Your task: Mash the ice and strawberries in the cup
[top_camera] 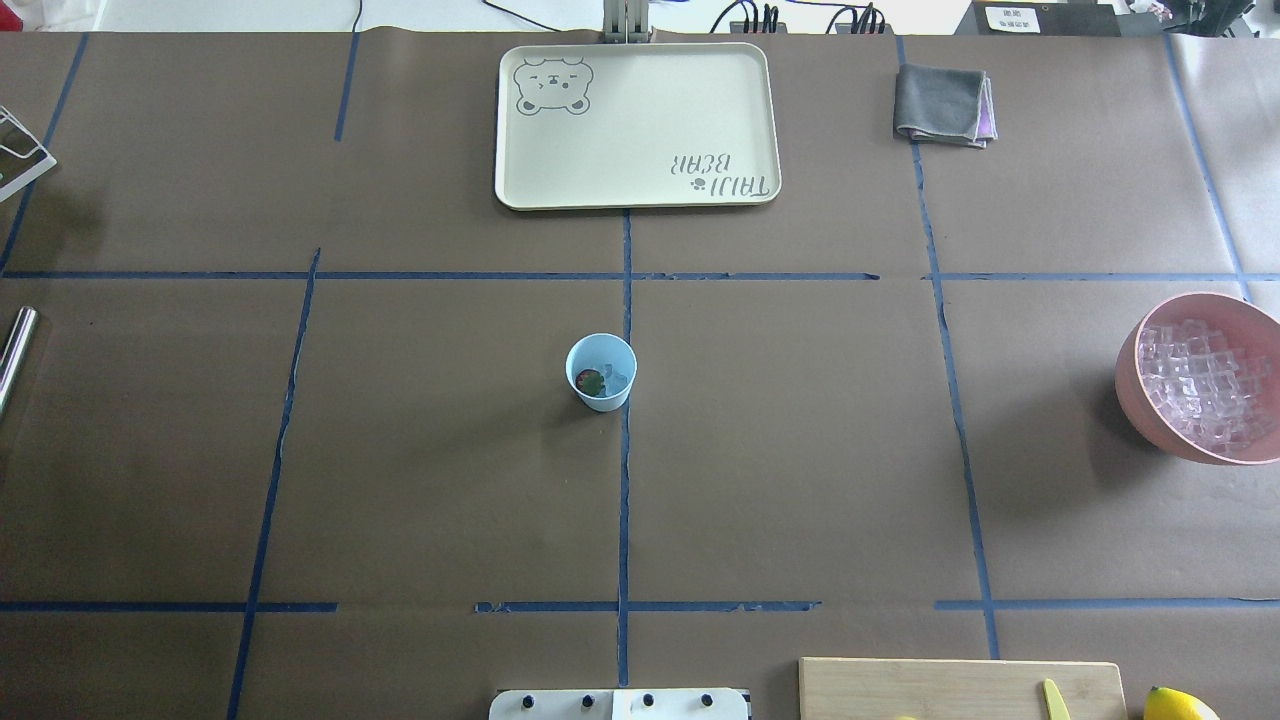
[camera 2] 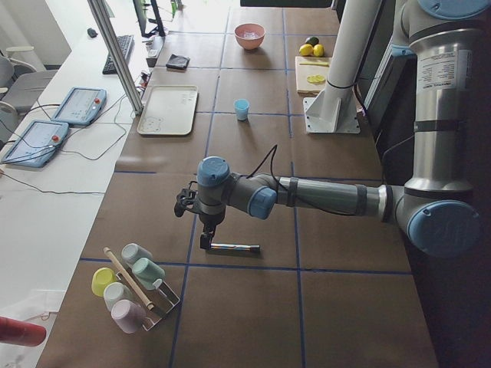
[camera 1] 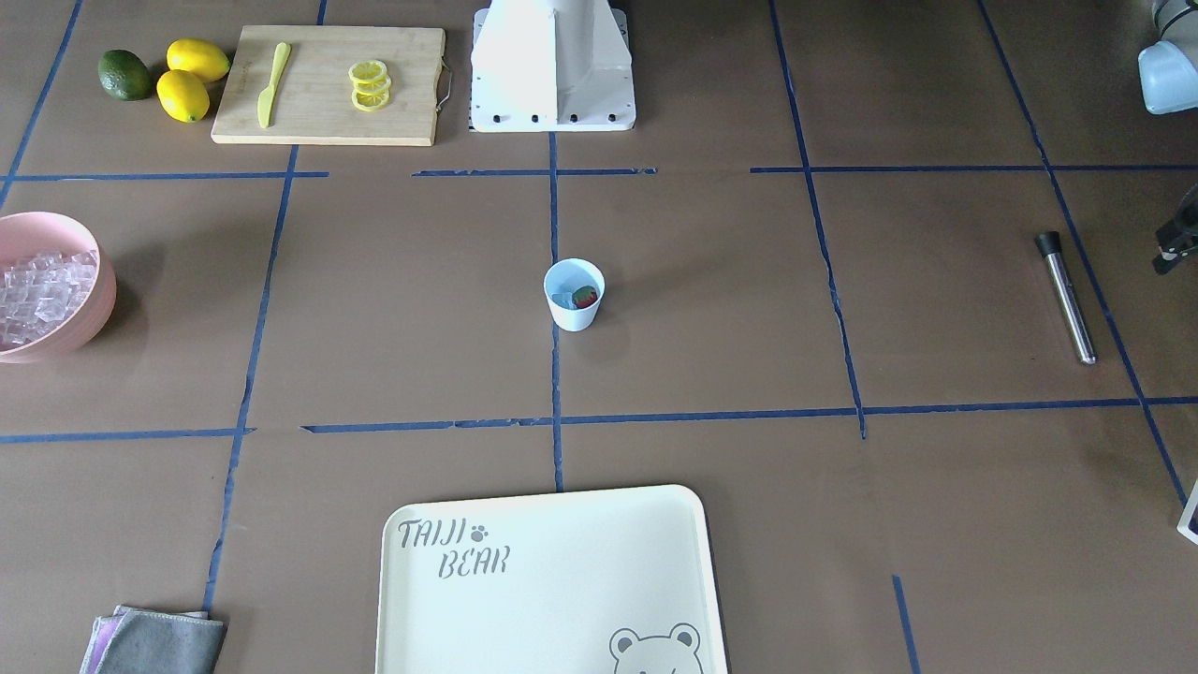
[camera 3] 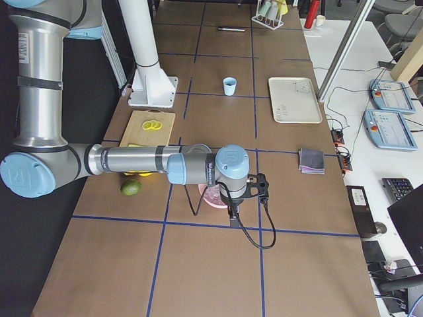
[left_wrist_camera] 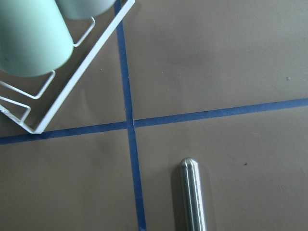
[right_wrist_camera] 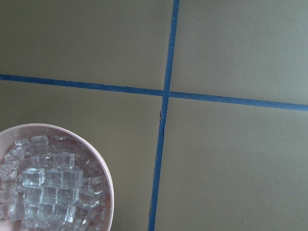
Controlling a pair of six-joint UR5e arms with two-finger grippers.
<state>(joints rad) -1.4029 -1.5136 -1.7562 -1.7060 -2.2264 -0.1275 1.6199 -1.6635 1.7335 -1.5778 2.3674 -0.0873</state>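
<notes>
At the table's centre, on a blue tape line, the cup (camera 1: 574, 295) stands upright. It holds the strawberry (camera 1: 586, 297) with a little ice (camera 1: 564, 300) beside it.

Well apart toward the robot's left lies what looks like a steel muddler (camera 1: 1065, 298). The left gripper (camera 2: 205, 239) hangs just over its steel end, near a wire rack of cups (camera 2: 134, 287). I cannot tell how its jaws stand.

At the opposite end, the right gripper (camera 3: 232, 214) hovers by the pink bowl (camera 1: 94, 314), which is heaped with clear cubes (camera 1: 42, 290). The state of its jaws cannot be told either.

A cutting board (camera 1: 318, 112) with lemon slices (camera 1: 370, 86) and a yellow knife (camera 1: 273, 82) sits near the robot's base. Across the table from the base are a cream tray (camera 1: 552, 580) and a grey cloth (camera 1: 159, 641).
</notes>
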